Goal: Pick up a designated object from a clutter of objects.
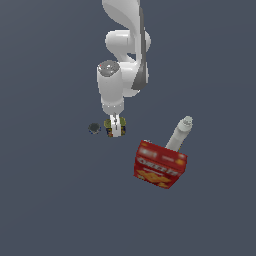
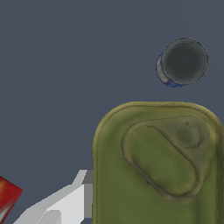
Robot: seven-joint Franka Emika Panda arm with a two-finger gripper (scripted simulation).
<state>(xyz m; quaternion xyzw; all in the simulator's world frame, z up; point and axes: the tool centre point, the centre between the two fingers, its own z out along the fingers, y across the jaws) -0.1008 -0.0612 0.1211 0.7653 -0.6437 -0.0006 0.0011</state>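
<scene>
In the exterior view, the white Panda arm [image 1: 122, 55] is being shown reaching straight down, with its gripper [image 1: 115, 128] lowered onto the small can [image 1: 109, 125]. The can's green-yellow top and dark sides are being partly covered by the white fingers [image 1: 115, 126]. Taking the can as landmark, the tiny dark round object [image 1: 94, 128] is being seen just beside it, toward the exterior view's left and apart from it. The red cracker box [image 1: 160, 165] is being shown well apart from the can, toward the exterior view's right and lower in the picture, tilted on one corner. The white-grey bottle [image 1: 179, 133] is being seen leaning behind the box, touching its upper edge.

In the wrist view, the can's olive-yellow lid [image 2: 159, 164], with its oval pull-tab outline, is being shown filling much of the picture. The dark round object [image 2: 183, 61] is being seen near the lid but clear of it. One white finger [image 2: 65, 203] is being shown against the lid's rim, and a red corner of the box [image 2: 6, 197] is visible at the picture's edge. Whether the jaws are clamped on the can or merely straddling it cannot be told.
</scene>
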